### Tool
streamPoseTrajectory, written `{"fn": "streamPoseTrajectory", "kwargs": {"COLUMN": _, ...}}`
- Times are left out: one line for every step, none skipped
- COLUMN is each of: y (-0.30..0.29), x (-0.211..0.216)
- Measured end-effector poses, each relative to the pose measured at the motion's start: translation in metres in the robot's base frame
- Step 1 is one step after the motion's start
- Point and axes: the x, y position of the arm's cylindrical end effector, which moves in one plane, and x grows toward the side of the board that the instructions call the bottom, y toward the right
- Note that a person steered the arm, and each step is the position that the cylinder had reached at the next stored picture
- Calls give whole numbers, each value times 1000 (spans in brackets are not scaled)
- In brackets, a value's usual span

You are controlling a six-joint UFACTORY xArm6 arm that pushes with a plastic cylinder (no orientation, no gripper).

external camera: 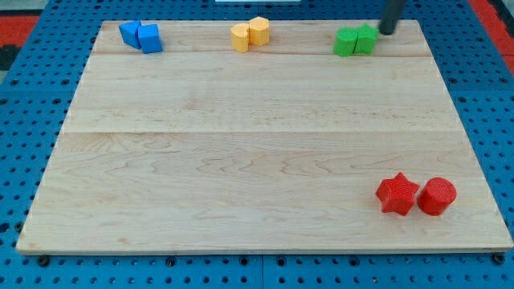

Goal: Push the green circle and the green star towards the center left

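Two green blocks stand touching near the view's top right of the wooden board: the green circle on the left and the green star on the right. My tip rests just to the right of the right green block, very near it or touching it. The dark rod rises from the tip out of the view's top.
Two blue blocks stand at the top left. Two yellow blocks stand at the top middle. A red star and a red circle stand at the bottom right. A blue pegboard surrounds the board.
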Motion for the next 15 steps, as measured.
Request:
{"fn": "streamPoseTrajectory", "kwargs": {"y": -97, "x": 11}}
{"fn": "streamPoseTrajectory", "kwargs": {"y": -131, "x": 21}}
{"fn": "streamPoseTrajectory", "kwargs": {"y": -104, "x": 11}}
{"fn": "streamPoseTrajectory", "kwargs": {"y": -68, "x": -11}}
{"fn": "streamPoseTrajectory", "kwargs": {"y": -35, "x": -13}}
{"fn": "streamPoseTrajectory", "kwargs": {"y": -57, "x": 10}}
{"fn": "streamPoseTrajectory", "kwargs": {"y": -137, "x": 34}}
{"fn": "streamPoseTrajectory", "kwargs": {"y": -179, "x": 49}}
{"fn": "streamPoseTrajectory", "kwargs": {"y": -148, "x": 31}}
{"fn": "streamPoseTrajectory", "kwargs": {"y": -92, "x": 1}}
{"fn": "streamPoseTrajectory", "kwargs": {"y": -41, "x": -2}}
{"fn": "streamPoseTrajectory", "kwargs": {"y": -52, "x": 30}}
{"fn": "streamPoseTrajectory", "kwargs": {"y": -132, "x": 62}}
{"fn": "streamPoseTrajectory", "kwargs": {"y": -187, "x": 86}}
{"fn": "streamPoseTrajectory", "kwargs": {"y": -176, "x": 59}}
